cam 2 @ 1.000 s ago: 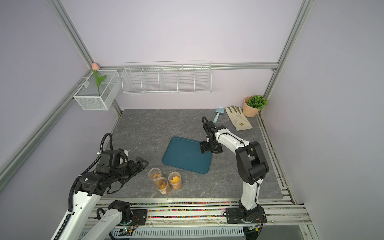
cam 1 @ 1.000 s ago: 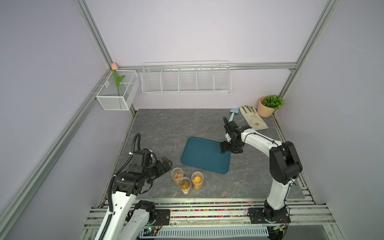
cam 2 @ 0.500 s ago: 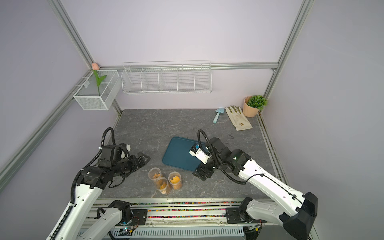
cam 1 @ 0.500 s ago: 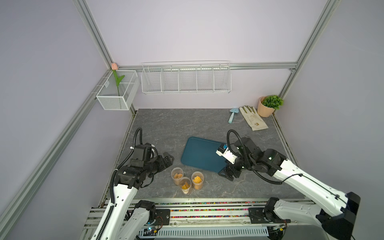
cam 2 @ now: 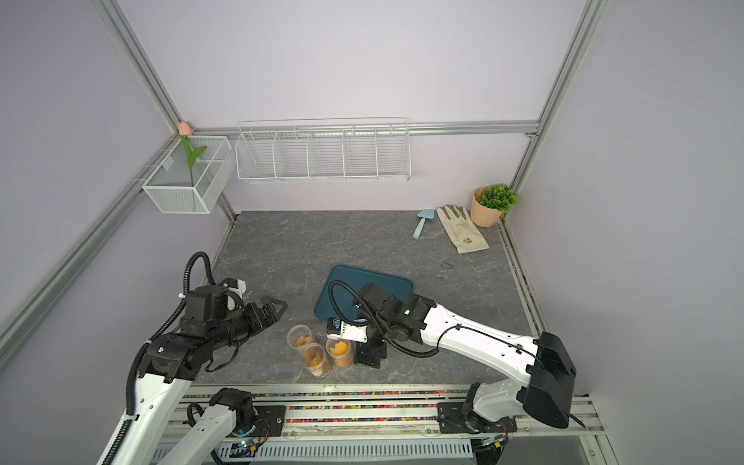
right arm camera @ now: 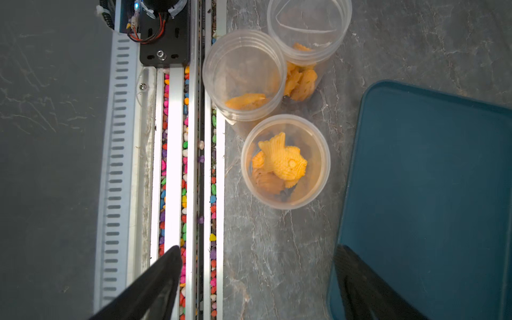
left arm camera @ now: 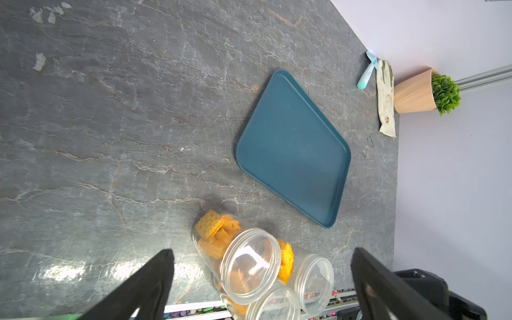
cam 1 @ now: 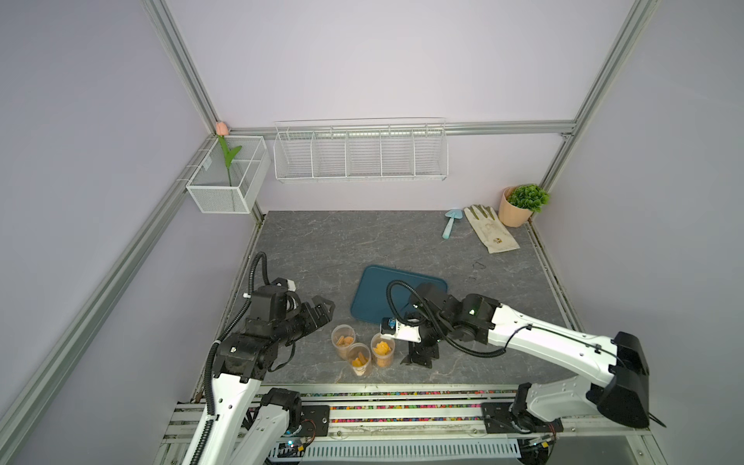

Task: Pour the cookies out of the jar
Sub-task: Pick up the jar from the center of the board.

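Right wrist view looks down into three lidless jars (right arm camera: pixel 318 177) standing upright in a tight cluster at the near edge of the table (right arm camera: pixel 277 263). All the cookies (right arm camera: pixel 282 163) sit inside them, and none lies on the teal tray (right arm camera: pixel 429 194) just right of them and a little farther back. So the pour has not begun: a jar has yet to be gripped, lifted and tipped, and I cannot tell which jar is meant first.

Just right of the cluster hangs the right gripper (cam 1: pixel 420 358), jaws parted fairly wide with nothing between them. To the left of the jars waits the left gripper (cam 1: pixel 324 310), jaws spread fully and likewise empty.

These jars are clear, thin-walled plastic cylinders with threaded necks, probably light and slippery to pinch. In the right-hand one a moulded orange fish with ridged fins and scales lies over a browner piece. Seen from the left wrist, a square biscuit (left arm camera: pixel 209 227) shows a scalloped edge and dimpled face. Smooth and matte, the tray has rounded corners and a low raised lip. Pale veins run through the dark grey, stone-look table.
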Motion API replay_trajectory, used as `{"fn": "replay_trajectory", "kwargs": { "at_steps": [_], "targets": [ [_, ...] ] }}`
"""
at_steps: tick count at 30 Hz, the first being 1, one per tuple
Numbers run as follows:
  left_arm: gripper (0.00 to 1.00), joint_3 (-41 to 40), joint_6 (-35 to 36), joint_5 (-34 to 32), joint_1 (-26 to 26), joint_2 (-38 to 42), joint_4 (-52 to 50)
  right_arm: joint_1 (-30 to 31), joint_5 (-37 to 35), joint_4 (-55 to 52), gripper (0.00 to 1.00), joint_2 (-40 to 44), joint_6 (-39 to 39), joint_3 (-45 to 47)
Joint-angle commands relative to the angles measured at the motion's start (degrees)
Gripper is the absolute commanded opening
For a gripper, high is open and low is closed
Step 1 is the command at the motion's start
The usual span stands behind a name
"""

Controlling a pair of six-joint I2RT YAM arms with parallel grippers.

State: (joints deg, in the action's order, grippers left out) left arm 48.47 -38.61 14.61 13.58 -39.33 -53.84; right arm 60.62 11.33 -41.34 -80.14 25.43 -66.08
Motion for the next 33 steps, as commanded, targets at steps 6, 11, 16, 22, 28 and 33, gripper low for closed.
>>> {"fn": "replay_trajectory", "kwargs": {
  "at_steps": [6, 11, 16, 22, 28, 33],
  "targets": [
    [0.99, -1.11, -2.68, -1.88, 0.09, 2.86, -0.67, 1.80, -3.95, 1.24, 0.88, -5.92, 1.29, -3.58],
    [0.99, -0.50, -2.36, -2.06, 0.17, 2.26, -1.26, 2.68, -3.96, 2.53, 0.88, -8.39, 0.07, -4.52],
    [0.99, -0.55, -2.28, -2.06, 0.16, 2.13, -1.34, 2.96, -6.17, 3.01, 0.88, -11.68, -1.24, -6.28],
    [0.99, -0.74, -1.52, -1.87, 0.14, 1.45, -1.39, 3.04, -6.20, 3.20, 0.88, -14.49, -2.07, -7.85],
    [0.99, -0.48, -0.94, -1.92, 0.14, 0.84, -1.94, 3.42, -5.61, 3.11, 0.88, -17.07, -3.14, -9.38],
    [0.99, -0.62, -1.11, -2.50, 0.13, 1.62, -2.54, 3.47, -5.44, 2.31, 0.90, -19.41, -3.31, -10.40]
  ]
}}
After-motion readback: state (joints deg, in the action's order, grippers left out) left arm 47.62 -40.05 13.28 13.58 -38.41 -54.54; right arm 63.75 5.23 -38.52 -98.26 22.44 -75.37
